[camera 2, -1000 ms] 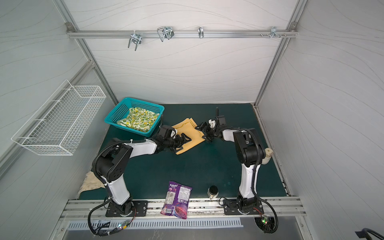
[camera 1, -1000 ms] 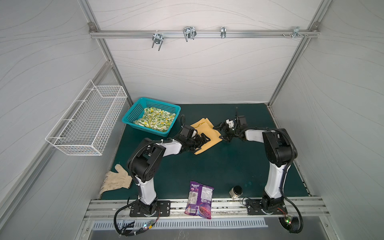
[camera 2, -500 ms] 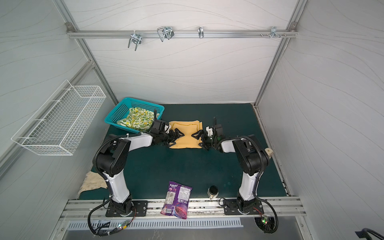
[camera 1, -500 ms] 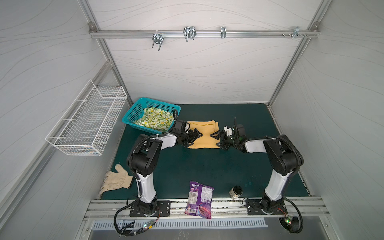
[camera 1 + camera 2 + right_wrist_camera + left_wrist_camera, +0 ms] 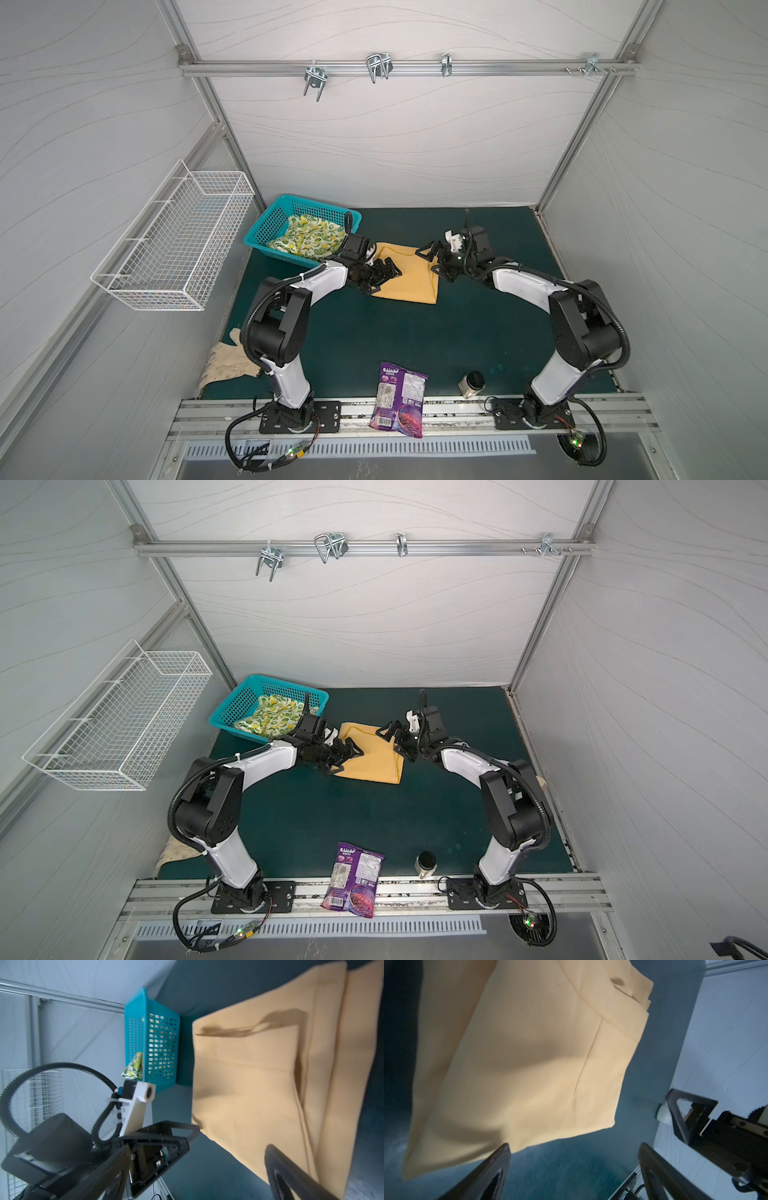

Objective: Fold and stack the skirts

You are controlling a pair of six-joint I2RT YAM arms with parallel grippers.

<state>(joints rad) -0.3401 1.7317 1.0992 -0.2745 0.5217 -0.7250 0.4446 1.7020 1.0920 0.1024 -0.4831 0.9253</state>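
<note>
Mustard-yellow cloth skirt [image 5: 409, 276]: folded, on dark green tabletop [image 5: 415, 332], between the hands.
Lemon-print cream skirt [image 5: 309, 239]: inside teal plastic basket [image 5: 268, 222].
Left hand [image 5: 384, 277]: spread wide, empty, seemingly over skirt edge.
Right hand [image 5: 432, 262]: spread wide, empty.

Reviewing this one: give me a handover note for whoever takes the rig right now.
Left gripper: open, empty, at the left edge of the yellow skirt.
Right gripper: open, empty, at its right edge.
The yellow skirt lies folded in layers, flat on the mat.
The lemon skirt sits bunched in the teal basket.
Done: yellow skirt folded.
To do: fold the lemon skirt, stack the two.
</note>
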